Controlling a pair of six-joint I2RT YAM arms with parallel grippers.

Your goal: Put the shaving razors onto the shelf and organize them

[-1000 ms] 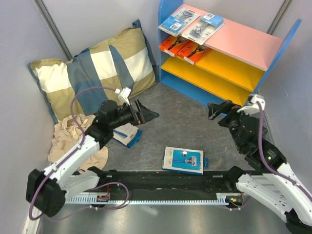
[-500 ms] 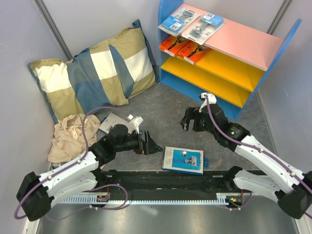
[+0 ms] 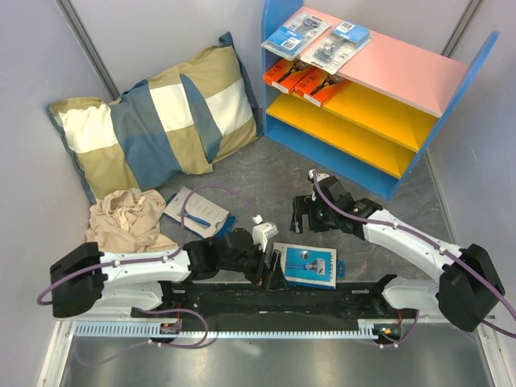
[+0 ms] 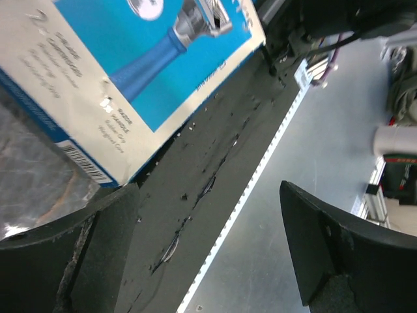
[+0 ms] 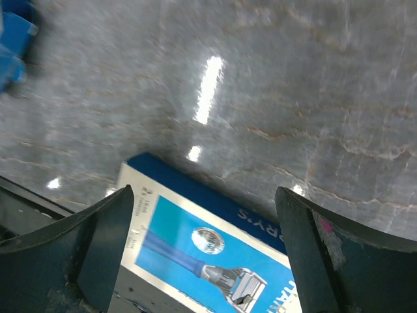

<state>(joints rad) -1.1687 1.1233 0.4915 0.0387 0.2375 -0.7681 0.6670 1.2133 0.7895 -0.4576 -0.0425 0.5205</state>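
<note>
The shaving razors (image 3: 324,47) are in three spots. Some lie on the shelf (image 3: 403,71), with orange boxes (image 3: 294,78) one board down. A flat pack (image 3: 197,211) lies on the floor by the cloth (image 3: 125,222). A blue and white box (image 3: 305,265) lies flat on the floor near me, right beside the black strip (image 3: 242,297).

My left gripper (image 3: 272,272) is low at that box's left end. Its fingers are wide apart and hold nothing. My right gripper (image 3: 300,214) hangs just over the box's far side, fingers apart too, holding nothing.

Here is my worry. The box lies flat, so a finger may not get under it and may just shove it along. Both arms are close together, so they could bump. A box set down badly might slide off the shelf.

I cannot tell if my left finger touches the box, because my left wrist view does not make clear how high the finger is. The right wrist view is mostly sharp. The pink board hides part of the orange boxes, so I cannot count them.
</note>
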